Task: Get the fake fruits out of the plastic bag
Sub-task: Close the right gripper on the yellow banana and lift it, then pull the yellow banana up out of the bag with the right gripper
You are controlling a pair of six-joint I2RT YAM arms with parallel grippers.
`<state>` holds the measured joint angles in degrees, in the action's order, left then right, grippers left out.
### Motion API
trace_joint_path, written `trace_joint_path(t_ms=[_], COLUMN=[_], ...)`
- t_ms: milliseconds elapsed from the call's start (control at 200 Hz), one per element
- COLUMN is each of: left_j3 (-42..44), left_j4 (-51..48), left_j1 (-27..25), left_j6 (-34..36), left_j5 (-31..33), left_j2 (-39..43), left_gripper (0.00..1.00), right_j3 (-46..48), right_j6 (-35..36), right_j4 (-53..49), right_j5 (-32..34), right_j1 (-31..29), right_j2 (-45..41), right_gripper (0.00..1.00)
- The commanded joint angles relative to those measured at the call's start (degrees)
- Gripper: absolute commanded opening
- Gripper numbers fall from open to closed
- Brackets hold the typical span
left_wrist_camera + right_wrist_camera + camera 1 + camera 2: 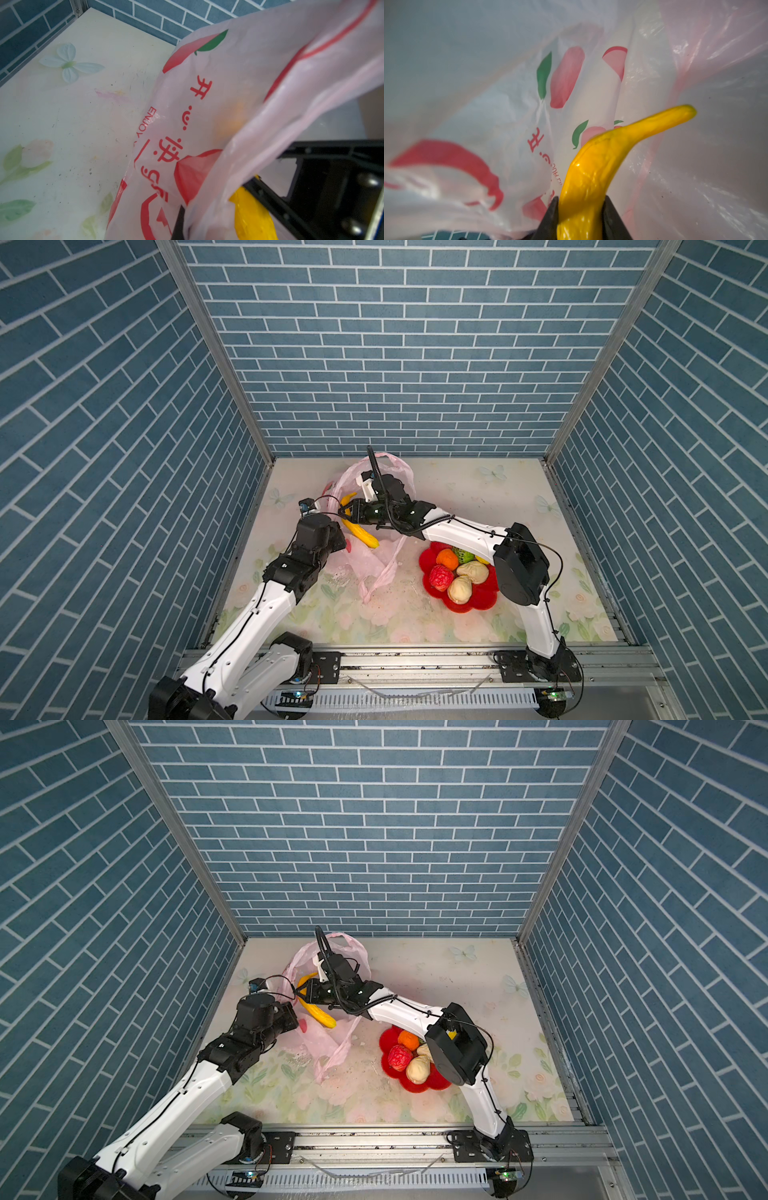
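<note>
Robot lab cell: brick-print panels (415, 344) and aluminium framing (217, 348) are boxing in a floral tabletop (478, 497) around the right pincer (348, 512).

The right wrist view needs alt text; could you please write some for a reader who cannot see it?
The right gripper is clamped on a long glossy yellow toy banana. A thin translucent pale-pink plastic bag, printed with red and green marks, fills the view behind it.

Yellow banana (321, 1016) in right claw (303, 992)
</note>
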<state>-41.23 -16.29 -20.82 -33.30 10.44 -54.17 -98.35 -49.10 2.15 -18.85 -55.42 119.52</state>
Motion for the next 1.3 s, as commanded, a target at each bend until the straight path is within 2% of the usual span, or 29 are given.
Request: trace_joint_path(t_ms=[0,485,1015,1295], left_j3=[-2.1,-9.5,-10.1,-8.4], left_j4=[-0.8,-3.4,-4.5,-4.2], left_j1=[0.5,2.5,3.1,3.2], left_j6=[2.2,3.6,2.7,1.7], left_j5=[1.8,0.8,-0.8,-1.1], left_j2=[-2.2,-8.7,-9.8,-9.1], left_gripper=[0.0,0.0,0.0,0.0], right_j3=[2.1,6.7,3.1,2.8], right_j6=[1.5,4.9,12.1,13.5], right_j4=[1.4,0.8,-4.7,-5.3], right_j5=[-2.0,-4.6,-5.4,-4.7], right_j1=[0.0,0.0,0.1,0.5], right_j2=[-4.4,-9.6,-12.1,-13.8], right_gripper=[0.11,0.11,0.1,0.1])
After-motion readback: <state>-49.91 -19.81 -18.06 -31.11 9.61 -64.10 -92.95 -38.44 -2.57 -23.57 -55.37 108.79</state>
